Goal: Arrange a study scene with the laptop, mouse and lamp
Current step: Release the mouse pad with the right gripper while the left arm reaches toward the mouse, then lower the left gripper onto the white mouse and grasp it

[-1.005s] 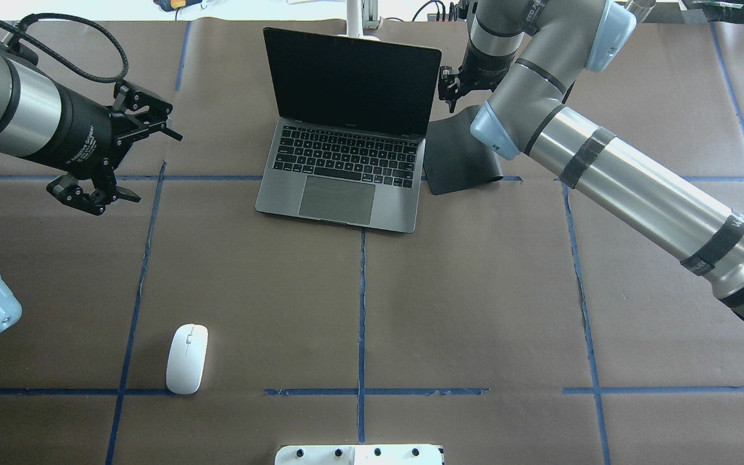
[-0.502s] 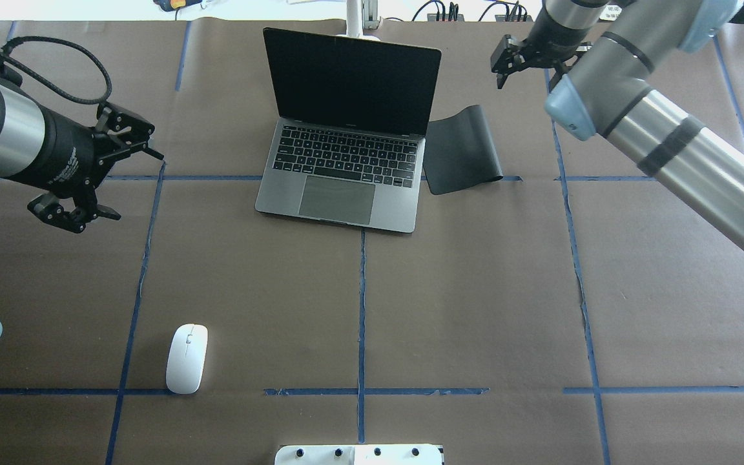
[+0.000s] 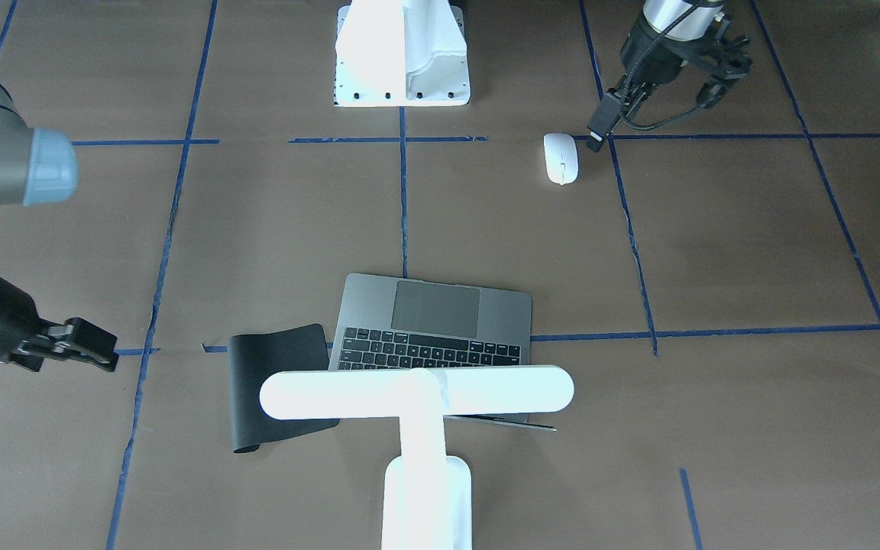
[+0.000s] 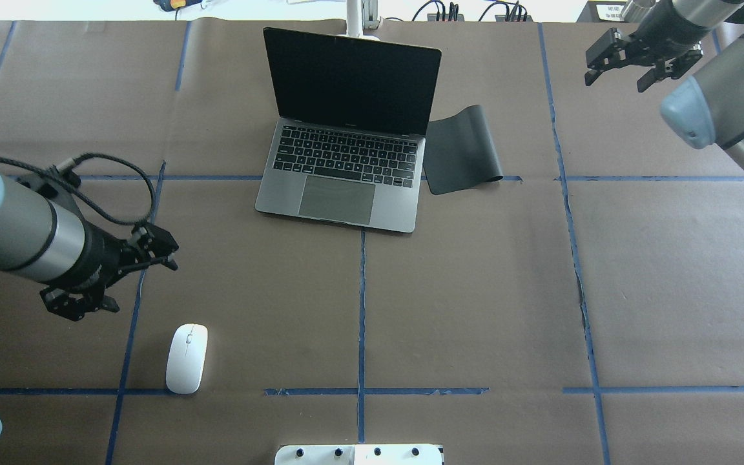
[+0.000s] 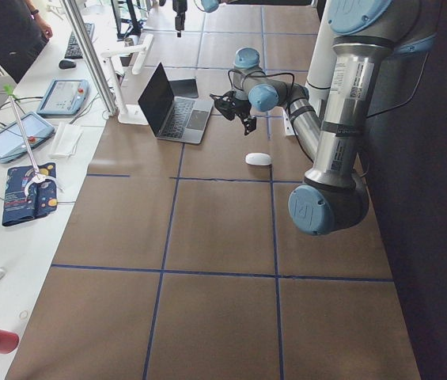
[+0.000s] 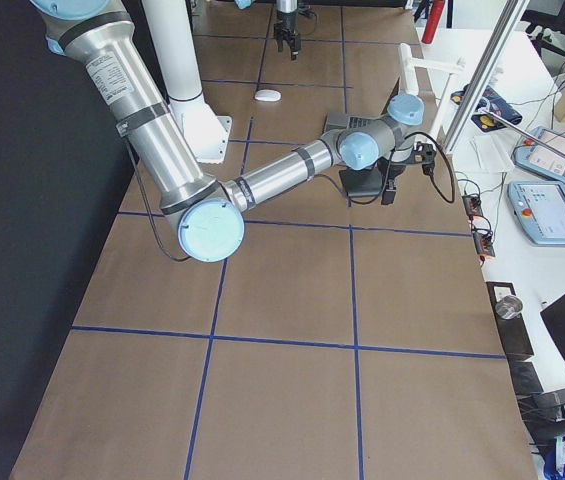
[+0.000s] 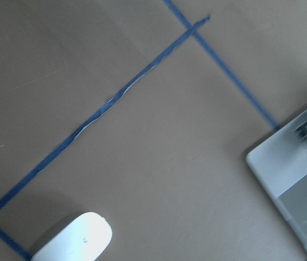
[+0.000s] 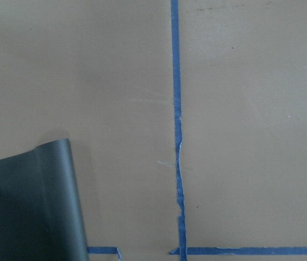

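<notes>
Two grippers hang empty with jaws spread: the left gripper (image 4: 146, 287) near the mouse (image 4: 186, 358), at its 10 o'clock, and the right gripper (image 4: 614, 82) far off at 2 o'clock of the table (image 4: 475, 290). The mouse lies at the table's 7 o'clock, well apart from the open laptop (image 4: 346, 174) at 12, which has a black mat (image 4: 462, 148) just beside its 3 o'clock side and the lamp (image 3: 417, 393) behind its screen. Picking the mouse looks next: centre above it, straddle its narrow sides and go low, since the shell looks flat and slick.
</notes>
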You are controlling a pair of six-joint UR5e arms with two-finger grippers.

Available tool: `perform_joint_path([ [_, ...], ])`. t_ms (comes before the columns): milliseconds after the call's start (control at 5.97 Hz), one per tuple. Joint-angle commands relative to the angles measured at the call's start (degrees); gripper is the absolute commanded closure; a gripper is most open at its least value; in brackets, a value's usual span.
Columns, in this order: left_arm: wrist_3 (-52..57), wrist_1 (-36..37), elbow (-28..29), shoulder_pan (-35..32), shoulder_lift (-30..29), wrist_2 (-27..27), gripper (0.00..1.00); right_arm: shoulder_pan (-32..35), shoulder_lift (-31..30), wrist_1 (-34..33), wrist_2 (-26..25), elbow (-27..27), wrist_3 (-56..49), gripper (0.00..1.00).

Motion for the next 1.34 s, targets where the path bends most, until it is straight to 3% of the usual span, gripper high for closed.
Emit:
perform_joint_path([
  [0, 13.6, -0.7, 1.8, 7.7, 3.2, 2.3, 0.0, 1.7, -6.9, 0.3, 1.9, 6.5, -2.7, 0.0],
  [335, 18.1, -5.5, 7.2, 10.5, 2.3, 2.6, 0.0, 1.7, -11.9, 0.6, 1.7, 11.0, -2.7, 0.0],
  [837, 26.9, -8.5, 10.5, 10.5, 1.6, 2.5, 0.0, 1.6, -12.0, 0.6, 1.4, 11.5, -2.7, 0.0],
  [1172, 27.0, -17.5, 16.2, 10.5, 1.6, 2.4, 0.0, 1.6, -11.9, 0.6, 1.5, 11.5, -2.7, 0.0],
])
